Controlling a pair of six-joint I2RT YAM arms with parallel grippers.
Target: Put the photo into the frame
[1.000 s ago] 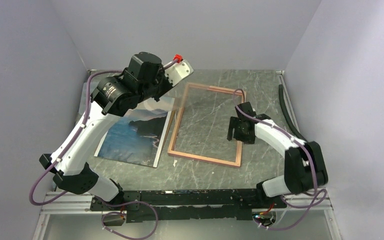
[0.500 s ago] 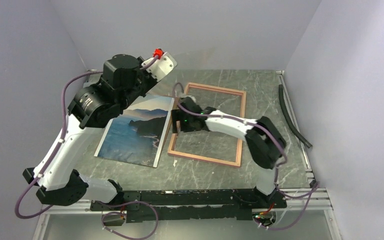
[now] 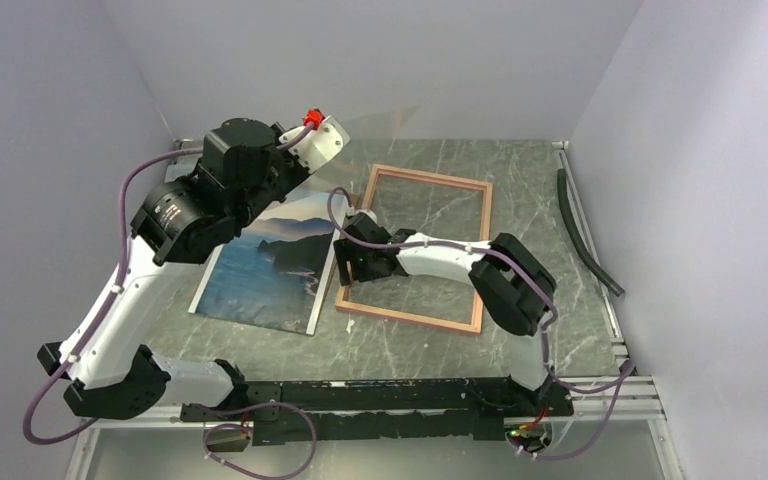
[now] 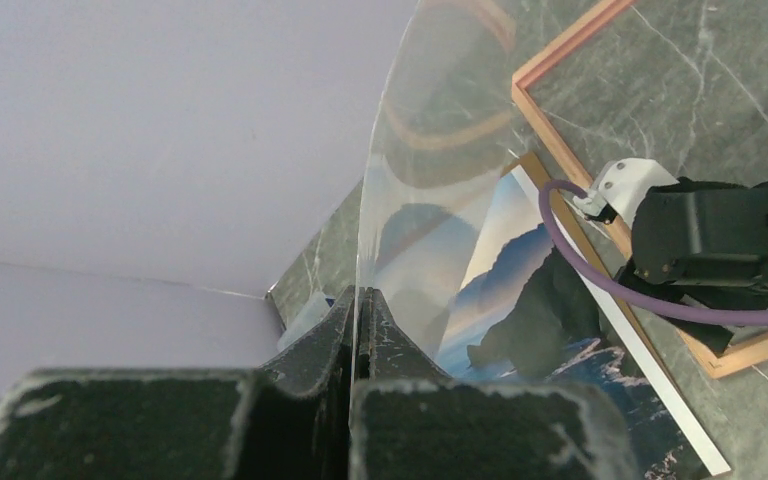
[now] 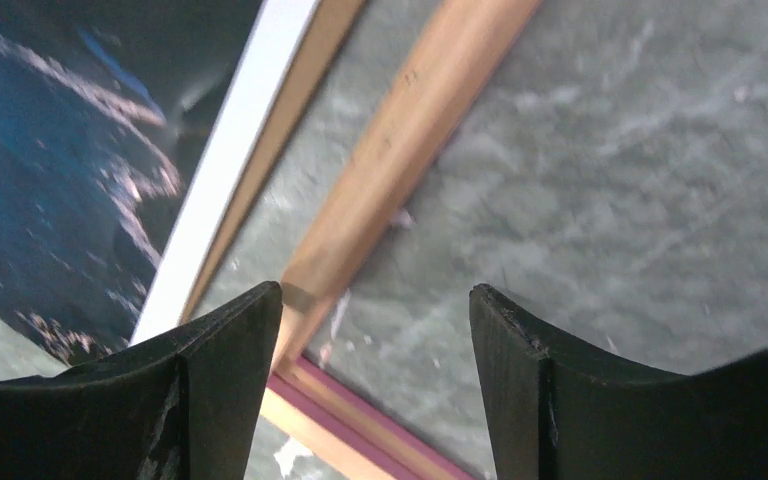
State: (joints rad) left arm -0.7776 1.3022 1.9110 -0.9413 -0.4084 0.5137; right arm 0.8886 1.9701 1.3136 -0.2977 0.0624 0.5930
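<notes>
Right wrist: wide-spread right hand [image 5: 375, 300] over frame [image 5: 415, 160], photo [image 5: 50, 150] alongside

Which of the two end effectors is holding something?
The left end effector, shut on the clear pane. The right end effector is open and empty above the frame.

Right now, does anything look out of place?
Yes: the clear pane is out of the frame. The left hand pinches it by one edge, raised off the table, and it looks bowed.

glossy photo [image 3: 260, 270], wood-look frame [image 3: 410, 318] (a pink edge), shiny clear sheet [image 4: 430, 130], smooth marbled table [image 3: 530, 200]
</notes>
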